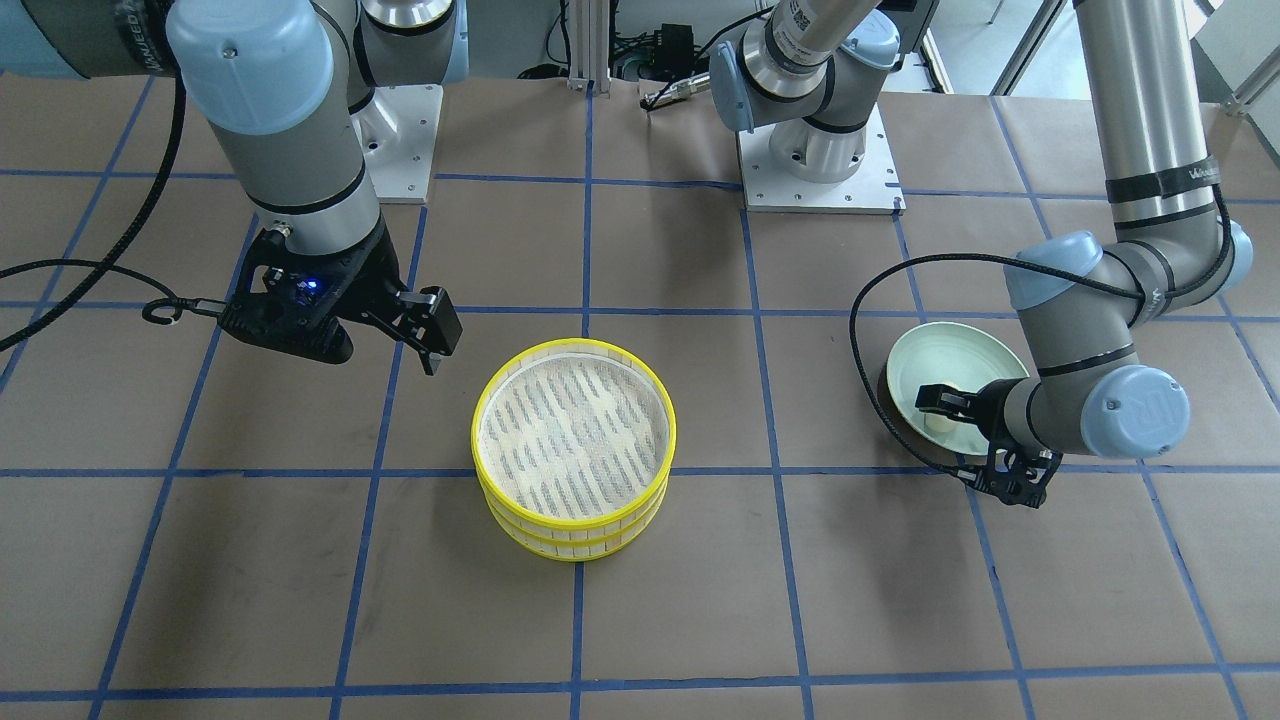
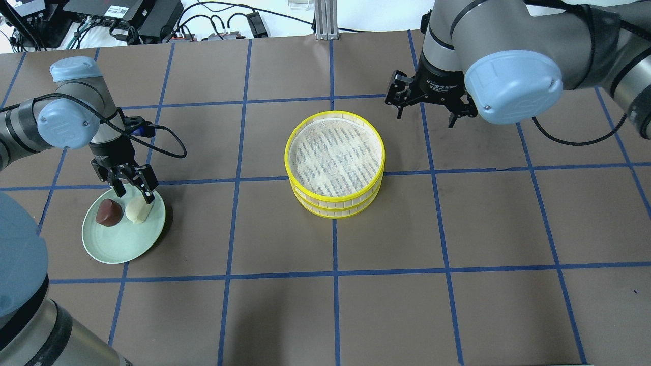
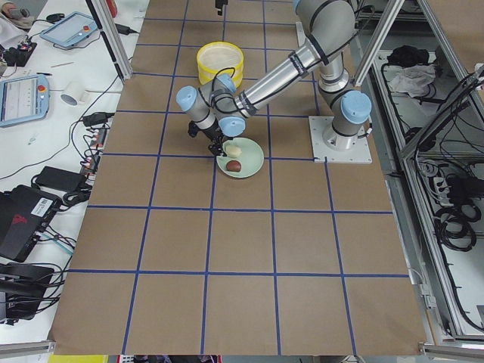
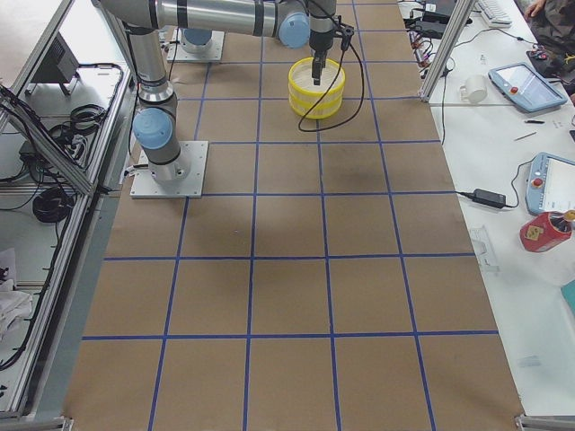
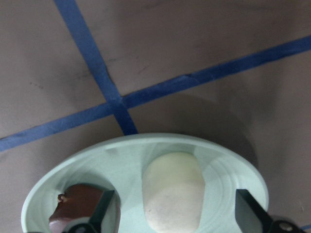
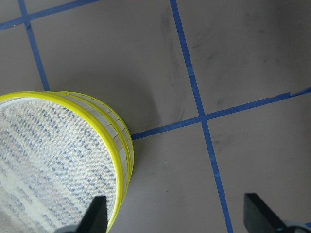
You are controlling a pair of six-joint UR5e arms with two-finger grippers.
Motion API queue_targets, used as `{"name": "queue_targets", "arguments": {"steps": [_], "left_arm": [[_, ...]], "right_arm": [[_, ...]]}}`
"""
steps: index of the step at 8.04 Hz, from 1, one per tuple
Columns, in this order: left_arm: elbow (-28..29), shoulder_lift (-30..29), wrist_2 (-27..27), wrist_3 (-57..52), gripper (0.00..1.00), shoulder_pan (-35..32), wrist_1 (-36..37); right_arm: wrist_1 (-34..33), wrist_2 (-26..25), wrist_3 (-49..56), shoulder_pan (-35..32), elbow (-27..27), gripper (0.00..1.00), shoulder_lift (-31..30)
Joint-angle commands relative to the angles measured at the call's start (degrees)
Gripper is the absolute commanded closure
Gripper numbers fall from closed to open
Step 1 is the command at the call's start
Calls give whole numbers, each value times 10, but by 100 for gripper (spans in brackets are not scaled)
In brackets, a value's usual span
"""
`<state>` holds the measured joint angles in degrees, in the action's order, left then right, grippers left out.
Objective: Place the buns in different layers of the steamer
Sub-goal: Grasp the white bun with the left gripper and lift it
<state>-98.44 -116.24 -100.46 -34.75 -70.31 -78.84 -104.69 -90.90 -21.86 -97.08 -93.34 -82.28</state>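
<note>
**Wide pincer astride the cream bun; steamer layers stacked and bare**

Lower left of the overhead view: pale green plate [image 2: 117,249] on the desk [image 2: 264,315], with the brown bun [image 2: 109,212] and the cream bun [image 2: 138,209] just beside each other near its upper edge. Over them, the left pincer [image 2: 134,194], spread wide and pointing down at the cream bun.

Clearer from the left wrist camera: one fingertip at lower left over the brown bun, the other at lower right over the plate's rim, with a bare gap between it and the cream bun [image 5: 172,196]. Not gripping.

In the front-facing view, only a sliver of cream bun under the arm; brown bun hidden there.

Centre of the overhead view: upper layer [image 2: 335,115] sitting on the lower layer [image 2: 335,210], yellow rims aligned, mesh floor bare. Just to the stack's upper right, the right pincer [image 2: 425,118], also spread wide, holding nothing.

From the right wrist camera, one fingertip overlapping the upper layer's rim at lower left; height above it impossible to tell.
</note>
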Motion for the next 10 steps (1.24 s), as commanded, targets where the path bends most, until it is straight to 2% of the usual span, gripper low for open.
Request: {"name": "queue_targets", "arguments": {"steps": [1,3,5,7,10], "left_arm": [[0,-11,-2,-1,35,0,0],[0,-15,-7,0,46,0,-1],[1,-14,-8,-1,100,0,-1],[4,-1,-5,3,100,-3,-7],[11,64,-1,10,100,-26,-41]], "right_arm": [[-1,-2,6,6,4,0,-3],[34,-2,7,14,6,0,-18],[85,-1,25,29,5,0,-50],[89,33,39,35,5,0,-53],[89,23,38,35,4,0,-53]]}}
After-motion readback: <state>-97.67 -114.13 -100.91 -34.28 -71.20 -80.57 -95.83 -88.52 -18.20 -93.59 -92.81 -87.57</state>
